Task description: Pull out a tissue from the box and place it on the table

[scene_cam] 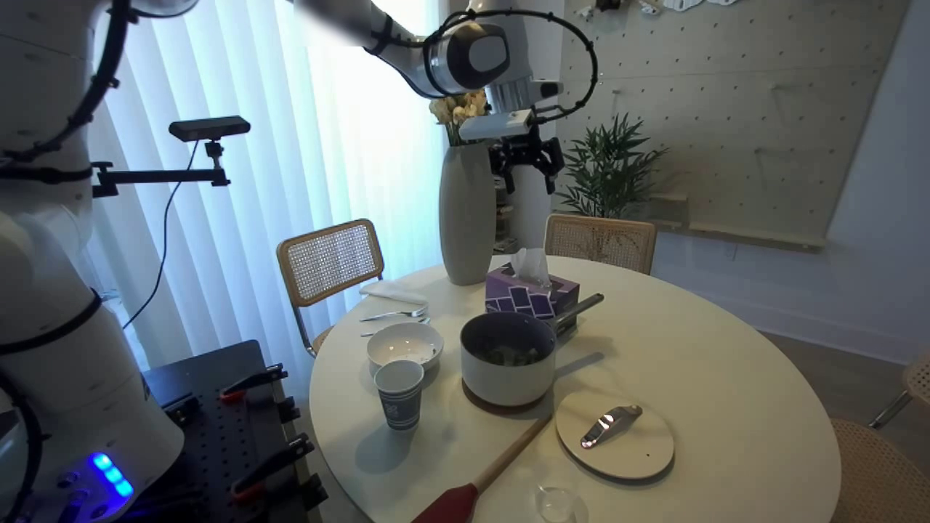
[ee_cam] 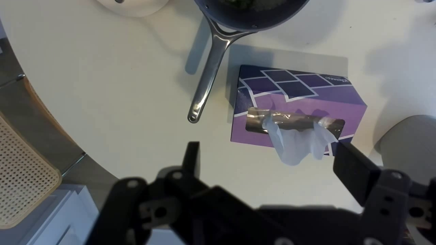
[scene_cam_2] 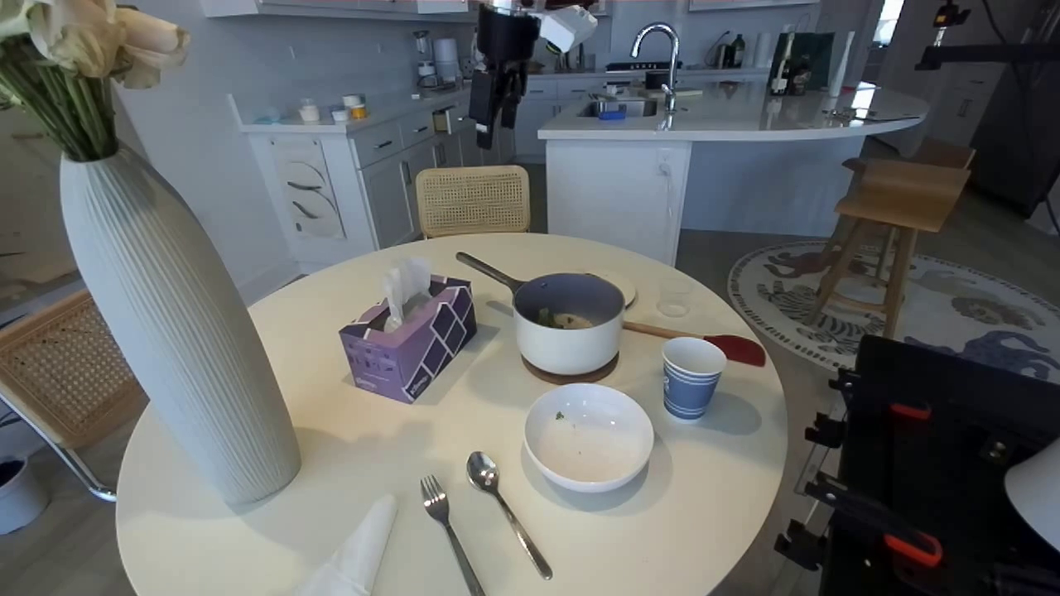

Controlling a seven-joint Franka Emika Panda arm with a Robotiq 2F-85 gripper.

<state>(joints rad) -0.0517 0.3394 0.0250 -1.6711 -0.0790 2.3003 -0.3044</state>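
The purple box [scene_cam: 534,299] stands on the round white table [scene_cam: 712,363]. It also shows in an exterior view [scene_cam_2: 418,341] and in the wrist view [ee_cam: 293,98]. The white tissue [scene_cam: 532,269] sticks up from the box's top slot, and shows in an exterior view [scene_cam_2: 406,290] and in the wrist view [ee_cam: 294,146]. My gripper [scene_cam: 530,187] hangs well above the box, fingers pointing down. In the wrist view the gripper [ee_cam: 267,145] is open wide and empty, with the tissue toward its right finger. It also shows in an exterior view [scene_cam_2: 490,132].
A pot [scene_cam: 508,370] stands beside the box, its handle [ee_cam: 211,75] reaching past it. A tall vase [scene_cam_2: 178,331] with flowers stands at the box's other side. A bowl [scene_cam_2: 588,451], a paper cup [scene_cam_2: 691,381], a lid [scene_cam: 617,443] and a folded napkin [scene_cam_2: 356,555] lie around.
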